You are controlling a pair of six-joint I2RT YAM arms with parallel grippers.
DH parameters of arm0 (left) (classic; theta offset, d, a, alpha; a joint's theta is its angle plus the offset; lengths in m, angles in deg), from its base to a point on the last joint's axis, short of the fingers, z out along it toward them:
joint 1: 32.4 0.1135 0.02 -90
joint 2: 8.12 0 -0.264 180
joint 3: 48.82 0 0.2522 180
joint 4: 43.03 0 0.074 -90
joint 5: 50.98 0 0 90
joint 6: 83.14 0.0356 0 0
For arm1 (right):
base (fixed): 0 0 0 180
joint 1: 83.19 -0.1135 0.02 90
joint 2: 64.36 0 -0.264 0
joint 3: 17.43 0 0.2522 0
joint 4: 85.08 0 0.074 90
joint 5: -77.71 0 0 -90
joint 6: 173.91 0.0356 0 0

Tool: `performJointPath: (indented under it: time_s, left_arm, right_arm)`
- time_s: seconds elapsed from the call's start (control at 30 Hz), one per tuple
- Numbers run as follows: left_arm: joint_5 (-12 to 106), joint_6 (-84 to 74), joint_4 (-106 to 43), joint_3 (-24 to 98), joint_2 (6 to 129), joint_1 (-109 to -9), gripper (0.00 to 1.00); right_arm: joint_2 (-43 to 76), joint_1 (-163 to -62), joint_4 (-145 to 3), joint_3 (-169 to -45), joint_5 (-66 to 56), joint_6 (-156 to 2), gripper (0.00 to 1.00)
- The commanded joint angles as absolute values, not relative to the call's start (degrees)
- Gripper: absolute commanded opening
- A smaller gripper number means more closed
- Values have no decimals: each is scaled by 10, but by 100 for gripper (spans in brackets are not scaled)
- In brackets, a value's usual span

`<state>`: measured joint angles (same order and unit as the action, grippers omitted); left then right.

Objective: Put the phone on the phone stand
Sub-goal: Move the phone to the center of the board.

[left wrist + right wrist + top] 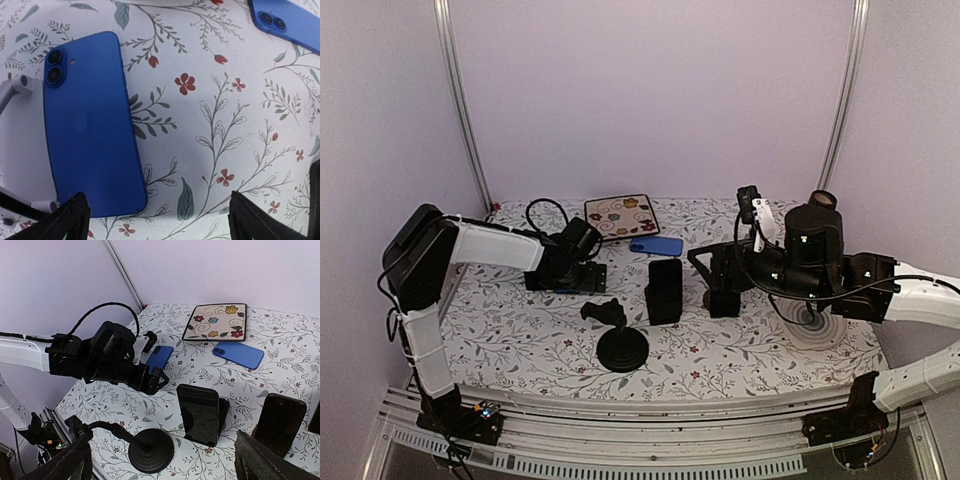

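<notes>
**Left claw [157,200] wide open over blue phone [90,125], short of phone stand [621,345]**

Hung empty at full spread above the blue phone, flat on the flowered table [520,340], back up, beyond and to the left of the phone stand. Right claw [161,440] likewise spread and holding nothing, off to the stand's right.

Likely trouble: one finger [70,222] poised over the handset's near end rather than outside its edge, so a straight drop could land on the back and shove or pin it instead of straddling it. Thin slab flush on cloth, too: little edge to catch, easy to skid or tip out mid-lift. Second blue phone [287,22] beyond the stand and an upright dark handset [200,412] just beside it, close enough to be mistaken for the target or clipped on the carry.

From the left wrist: long axis running away from the fingers, leaning slightly, twin lenses at the far end, short side across the closing line.
</notes>
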<state>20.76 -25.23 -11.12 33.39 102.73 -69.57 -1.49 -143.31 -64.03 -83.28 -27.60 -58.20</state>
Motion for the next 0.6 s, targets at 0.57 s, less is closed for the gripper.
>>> performJointPath:
  time_s: [0.57]
  left_arm:
    - [190, -300, -165, 259, 991, -707, 97]
  right_arm:
    - [-7, -1436, -648, -829, -271, -581, 99]
